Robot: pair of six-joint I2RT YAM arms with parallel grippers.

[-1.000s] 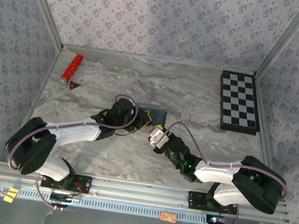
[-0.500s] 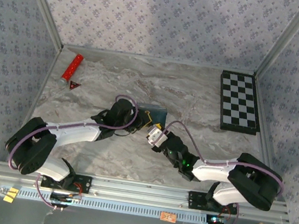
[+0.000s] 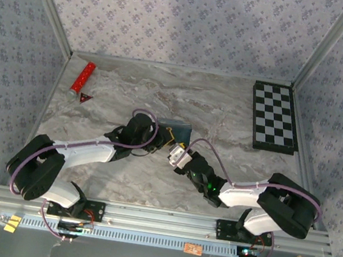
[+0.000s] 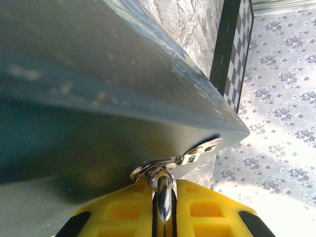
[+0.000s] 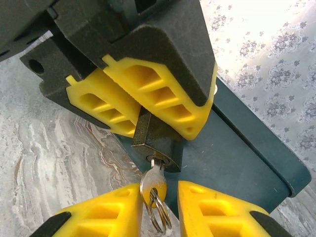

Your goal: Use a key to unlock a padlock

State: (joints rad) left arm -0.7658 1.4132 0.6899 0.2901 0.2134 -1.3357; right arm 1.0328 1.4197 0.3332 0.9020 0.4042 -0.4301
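Holding the padlock (image 5: 158, 148) is the left gripper (image 5: 157, 126). Its two yellow fingers are squeezed tight on the top part of the small dark lock, and the lock hangs up off the marble table (image 3: 226, 111), just in front of the blue tin (image 5: 237, 163), near the middle of the table.

A silver key (image 5: 153, 180) already sits in the hole at the bottom of the lock. A key ring (image 5: 157, 215) dangles from it.

The right gripper (image 5: 159, 197) has one yellow finger on each side of the key. They stand apart and do not pinch it yet.

The lock looks hard and smooth, and likely heavy for such a little thing, so it could twist in the fingers if the key is turned roughly. The key is thin, flat and stiff. The best place to grab is its flat round head, right below the lock. The ring is loose and would just swing, so it is a bad place to hold.
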